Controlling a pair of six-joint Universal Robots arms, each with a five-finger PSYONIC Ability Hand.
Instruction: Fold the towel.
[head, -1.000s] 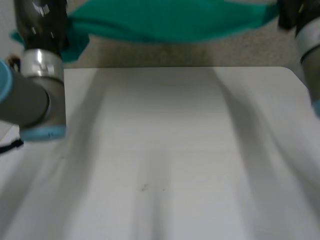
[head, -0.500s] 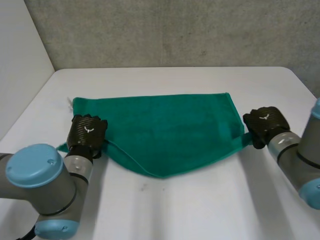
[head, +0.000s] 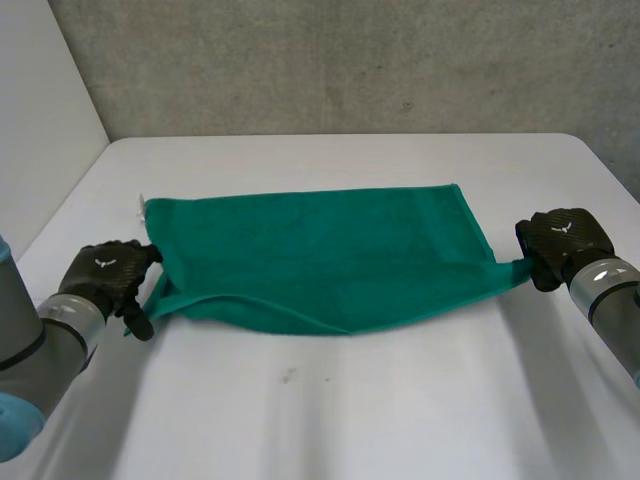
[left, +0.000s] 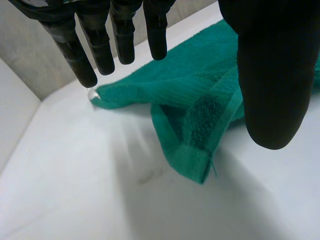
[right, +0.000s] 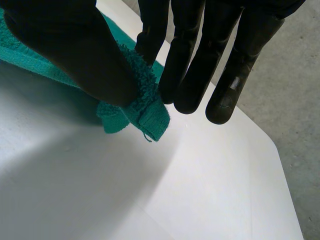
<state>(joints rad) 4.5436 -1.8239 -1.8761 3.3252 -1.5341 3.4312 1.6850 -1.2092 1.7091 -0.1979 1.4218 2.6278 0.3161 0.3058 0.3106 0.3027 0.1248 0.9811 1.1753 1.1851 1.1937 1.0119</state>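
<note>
One green towel (head: 320, 260) lies doubled over on the white table (head: 350, 410), its upper layer sagging to a shallow point at the near edge. Two hands flank it. The left hand (head: 105, 278), beside the towel's near left corner, keeps its fingers (left: 75, 52) straight and its thumb apart, and that corner lies loose on the table beneath them. The right hand (head: 560, 240) pinches the towel's near right corner between thumb and fingers. The towel's far edge runs straight.

head camera looks down on the table (head: 330, 420) from behind; both wrist cameras hang close over shared towel (head: 310, 255) corners.
</note>
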